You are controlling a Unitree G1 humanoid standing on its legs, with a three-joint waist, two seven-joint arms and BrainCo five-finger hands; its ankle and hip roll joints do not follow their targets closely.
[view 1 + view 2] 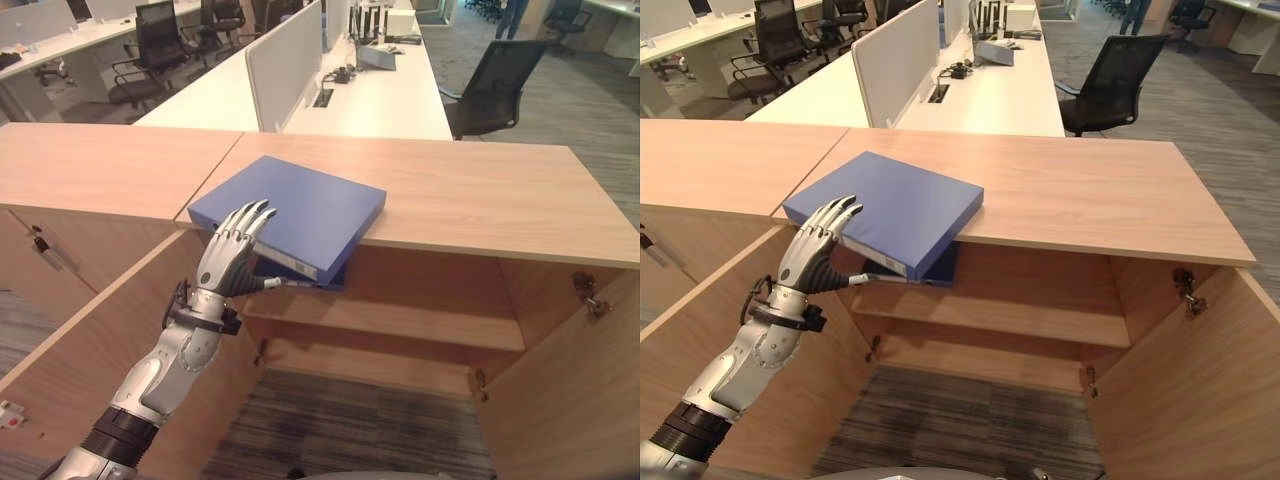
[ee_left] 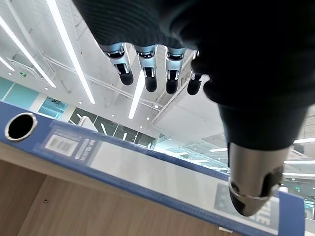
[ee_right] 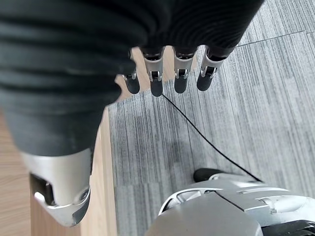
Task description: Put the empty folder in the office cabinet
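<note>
Here you see the flat blue lever-arch folder (image 1: pixel 295 213) lying on the light wooden cabinet top (image 1: pixel 480 195), its near corner jutting out past the front edge above the open cabinet compartment (image 1: pixel 400 320). Your left hand (image 1: pixel 232 250) meets that overhanging corner: the straight fingers (image 1: pixel 250 215) hover spread above the folder's upper cover, and the thumb (image 1: pixel 275 284) reaches along beneath the spine edge. In the left wrist view the labelled blue spine (image 2: pixel 147 169) runs past the thumb tip (image 2: pixel 253 196), while the fingers stand extended above it, not curled round it. Both wooden cabinet doors (image 1: pixel 1200 370) stand swung open, and one wooden shelf (image 1: pixel 990 315) crosses the inside. Your right hand (image 3: pixel 167 78) hangs with relaxed, nearly straight fingers over grey striped carpet (image 3: pixel 206 123), holding nothing.
</note>
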